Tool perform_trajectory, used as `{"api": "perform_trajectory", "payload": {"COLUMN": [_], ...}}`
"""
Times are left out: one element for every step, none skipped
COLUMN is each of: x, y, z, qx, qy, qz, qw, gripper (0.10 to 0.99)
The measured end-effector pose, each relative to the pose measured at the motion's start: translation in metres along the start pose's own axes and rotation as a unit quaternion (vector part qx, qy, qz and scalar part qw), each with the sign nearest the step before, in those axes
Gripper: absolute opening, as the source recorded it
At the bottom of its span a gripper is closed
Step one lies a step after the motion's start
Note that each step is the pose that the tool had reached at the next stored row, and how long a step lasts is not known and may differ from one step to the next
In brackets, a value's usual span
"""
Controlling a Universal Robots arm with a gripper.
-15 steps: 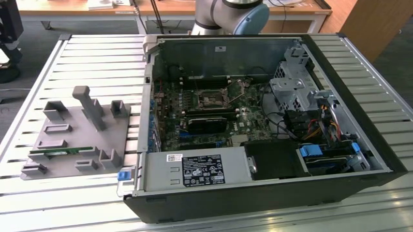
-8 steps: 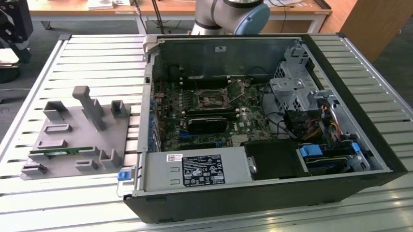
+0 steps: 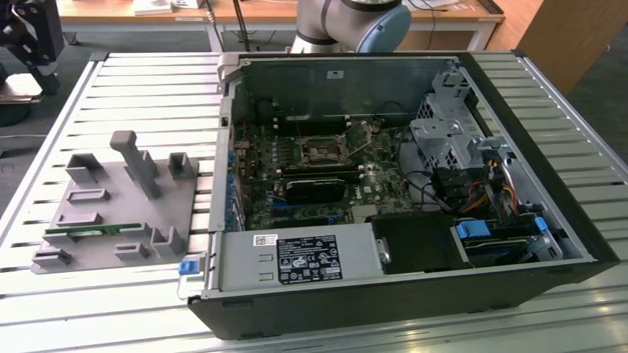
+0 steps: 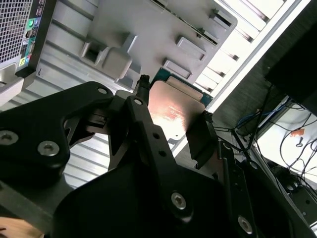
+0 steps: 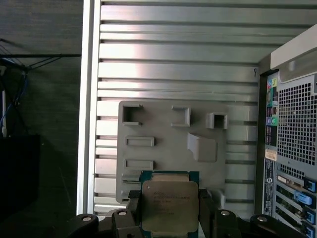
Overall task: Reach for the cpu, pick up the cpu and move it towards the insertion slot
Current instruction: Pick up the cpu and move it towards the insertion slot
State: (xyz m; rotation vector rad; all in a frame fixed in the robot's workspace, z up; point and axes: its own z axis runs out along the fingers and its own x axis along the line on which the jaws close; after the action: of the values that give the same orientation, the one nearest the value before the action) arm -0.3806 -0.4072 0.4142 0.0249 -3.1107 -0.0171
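- The reach and the pick-up look done. The gripper has the cpu in its grasp.
- The jaws are closed in on the cpu, one finger on each of two opposite edges. The shiny top faces up between them.
- In both wrist views the cpu hangs up in the air over the grey holder tray. It looks well clear of the tray.
- The insertion slot sits on the board inside the open computer case.
- In the exterior view the tray lies outside the case, to that view's left.
- So I think the trip to the slot is mostly left to do.
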Motion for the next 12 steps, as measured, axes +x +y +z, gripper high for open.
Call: {"api": "perform_trajectory", "payload": {"x": [-0.0014, -0.0026, -0.0038, -0.0051, -0.0062, -0.0075, -0.0088, -0.0103, -0.0116, -0.0128, -0.0139, -0.0148], "y": [0.0000, 0.0000, 0.0000, -0.0001, -0.0001, -0.0001, -0.0001, -0.0001, -0.0002, -0.0002, -0.0002, -0.0002], "z": [0.0000, 0.0000, -0.0001, -0.0002, -0.0002, -0.0002, -0.0003, -0.0004, -0.0004, -0.0004, -0.0004, -0.0005], "qx": [0.0000, 0.0000, 0.0000, 0.0000, 0.0000, 0.0000, 0.0000, 0.0000, 0.0000, 0.0000, 0.0000, 0.0000], "qy": [0.0000, 0.0000, 0.0000, 0.0000, 0.0000, 0.0000, 0.0000, 0.0000, 0.0000, 0.0000, 0.0000, 0.0000], "qz": [0.000, 0.000, 0.000, 0.000, 0.000, 0.000, 0.000, 0.000, 0.000, 0.000, 0.000, 0.000], "qw": [1.0000, 1.0000, 1.0000, 1.0000, 1.0000, 1.0000, 1.0000, 1.0000, 1.0000, 1.0000, 1.0000, 1.0000], "gripper": [0.545, 0.545, 0.545, 0.545, 0.545, 0.545, 0.545, 0.545, 0.545, 0.545, 0.545, 0.545]}}
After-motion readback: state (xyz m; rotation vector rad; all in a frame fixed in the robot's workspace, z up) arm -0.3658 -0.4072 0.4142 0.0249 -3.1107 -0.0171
